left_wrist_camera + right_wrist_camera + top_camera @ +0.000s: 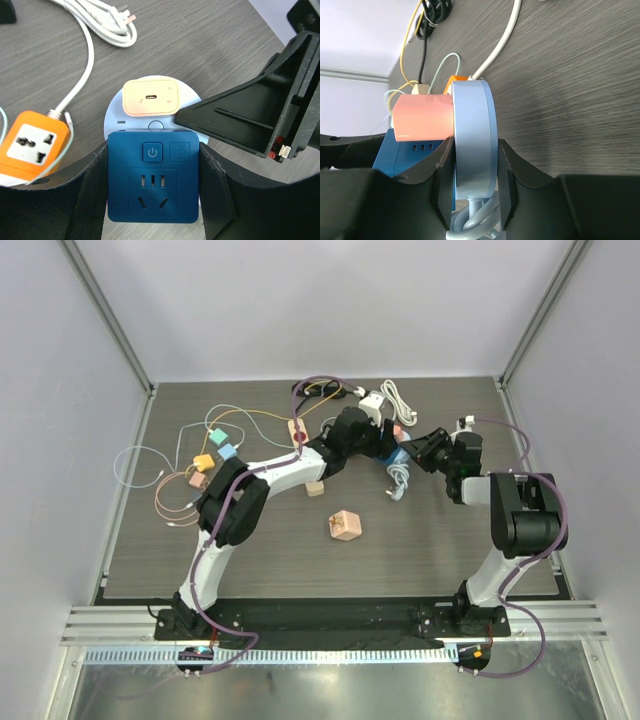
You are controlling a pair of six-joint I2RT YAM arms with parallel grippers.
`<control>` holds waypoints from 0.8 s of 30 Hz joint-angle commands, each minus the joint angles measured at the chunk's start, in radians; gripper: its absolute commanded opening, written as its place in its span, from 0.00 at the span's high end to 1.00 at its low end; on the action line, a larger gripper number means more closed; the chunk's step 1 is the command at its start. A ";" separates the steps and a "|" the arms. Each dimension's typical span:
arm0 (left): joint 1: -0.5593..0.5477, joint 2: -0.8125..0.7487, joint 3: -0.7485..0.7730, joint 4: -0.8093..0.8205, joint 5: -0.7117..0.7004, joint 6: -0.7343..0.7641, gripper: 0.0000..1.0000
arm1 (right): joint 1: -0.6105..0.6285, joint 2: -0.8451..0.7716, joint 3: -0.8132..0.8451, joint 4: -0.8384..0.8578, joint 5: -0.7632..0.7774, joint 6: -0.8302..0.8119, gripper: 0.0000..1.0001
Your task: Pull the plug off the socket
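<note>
Blue square plastic plug block (152, 175), one, sits beside one peach charger (151, 97) on one pale-blue round socket disc (472, 135), far of table centre. Left gripper (153, 160) clamps the block's sides; right gripper (475, 187) pinches the disc rim. One orange socket (32, 142) lies just beside.

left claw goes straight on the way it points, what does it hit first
The left claw grips the blue socket block; next ahead is the peach plug on the pale blue disc, depth unclear.
</note>
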 commanded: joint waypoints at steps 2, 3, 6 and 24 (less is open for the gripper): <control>0.009 -0.094 0.040 0.185 0.103 -0.132 1.00 | 0.021 -0.072 0.053 -0.200 0.183 -0.225 0.99; 0.033 -0.088 0.038 0.212 0.124 -0.174 1.00 | 0.021 -0.078 0.067 -0.221 0.196 -0.240 0.99; 0.064 -0.067 0.036 0.245 0.186 -0.260 1.00 | 0.021 -0.095 0.085 -0.294 0.287 -0.294 0.99; 0.088 -0.175 -0.220 0.403 0.235 -0.111 1.00 | -0.097 -0.083 -0.066 0.089 0.022 -0.008 0.99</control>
